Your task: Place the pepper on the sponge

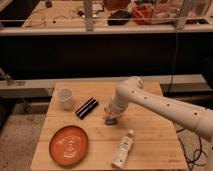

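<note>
My white arm reaches in from the right, and the gripper (109, 115) is down at the middle of the wooden table (155, 145). A small orange-red pepper (106, 117) shows at the gripper's tip. Right under and beside it lies the blue sponge (112, 120), mostly covered by the gripper. The pepper appears to touch the sponge. Whether the gripper still holds the pepper is hidden.
A black ridged bar (86, 107) lies left of the gripper. A white cup (65, 98) stands at the back left. A large round orange plate (68, 145) sits at the front left. A white bottle (123, 148) lies at the front, right of the plate.
</note>
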Controlling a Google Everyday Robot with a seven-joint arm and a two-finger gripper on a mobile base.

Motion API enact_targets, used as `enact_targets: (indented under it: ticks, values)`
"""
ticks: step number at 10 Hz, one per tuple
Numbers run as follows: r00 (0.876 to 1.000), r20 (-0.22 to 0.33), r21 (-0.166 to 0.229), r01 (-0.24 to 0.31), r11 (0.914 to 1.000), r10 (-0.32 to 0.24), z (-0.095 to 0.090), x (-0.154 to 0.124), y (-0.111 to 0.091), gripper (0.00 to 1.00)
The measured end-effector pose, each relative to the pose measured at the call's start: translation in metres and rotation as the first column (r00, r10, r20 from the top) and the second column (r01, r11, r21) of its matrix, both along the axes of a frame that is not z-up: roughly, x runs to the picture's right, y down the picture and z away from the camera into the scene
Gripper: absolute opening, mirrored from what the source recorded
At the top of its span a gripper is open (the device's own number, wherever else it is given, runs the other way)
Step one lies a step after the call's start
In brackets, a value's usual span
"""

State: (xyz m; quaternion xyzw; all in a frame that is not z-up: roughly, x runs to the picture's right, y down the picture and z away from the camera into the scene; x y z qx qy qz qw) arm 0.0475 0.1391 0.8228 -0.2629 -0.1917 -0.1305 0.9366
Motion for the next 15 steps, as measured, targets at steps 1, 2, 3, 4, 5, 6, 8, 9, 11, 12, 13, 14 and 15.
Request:
enact_targets:
  ticks: [1,2,3,4,5,6,8,9,11,12,13,14,15]
  values:
    - [1.0,-0.003,-0.003,-0.005,1.0,0.005,0.0007,-0.0018,0.0003,0.25]
    - [1.0,-0.003,-0.004,-0.006,1.0,0.006,0.0013,-0.0041,0.0001,0.25]
    - [1.0,-0.004,-0.004,-0.007,1.0,0.007,0.0018,-0.004,-0.0006,0.19]
    - [1.0,-0.005,-0.004,-0.008,1.0,0.008,0.0025,-0.0035,-0.0009,0.1]
    - [1.0,-0.006,-0.006,-0.01,0.9999,0.01,0.0028,-0.0034,-0.0007,0.09]
    - [1.0,-0.007,-0.006,-0.014,0.9999,0.014,0.0034,-0.0045,-0.0008,0.09]
    - [1.0,-0.009,-0.007,-0.022,0.9997,0.022,0.0044,-0.0046,-0.0007,0.09]
    - [1.0,-0.01,-0.007,-0.026,0.9996,0.026,0.0045,-0.0039,-0.0017,0.09]
    - [0.999,-0.012,-0.008,-0.031,0.9995,0.031,0.0053,-0.002,-0.0017,0.09]
    - [0.999,-0.012,-0.008,-0.031,0.9995,0.031,0.0053,-0.0023,-0.0015,0.11]
    - [0.999,-0.013,-0.009,-0.035,0.9994,0.035,0.0056,-0.0024,-0.001,0.15]
    - [0.999,-0.015,-0.009,-0.04,0.9992,0.04,0.0059,-0.0022,-0.0011,0.16]
    - [0.999,-0.016,-0.01,-0.042,0.9991,0.042,0.0063,-0.0025,-0.0007,0.16]
